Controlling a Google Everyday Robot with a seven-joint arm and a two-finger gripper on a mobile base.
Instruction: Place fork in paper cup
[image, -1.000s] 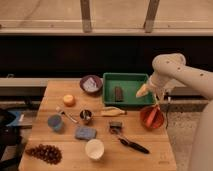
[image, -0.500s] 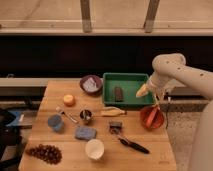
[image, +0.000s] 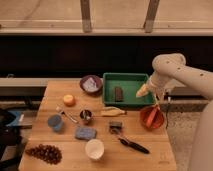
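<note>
Although 1 second has ticked by, nothing has budged: the fork (image: 68, 116) lies at 9 o'clock on the table (image: 150, 145), between the blue cup (image: 55, 122) and the metal cup (image: 86, 116), and the paper cup (image: 94, 148) waits at 6 o'clock, so I'd judge the pick-up not yet begun. At 3 o'clock the gripper (image: 159, 101) hangs just above the red bowl (image: 151, 118), well apart from the fork; it is wide open and holding nothing.
</note>
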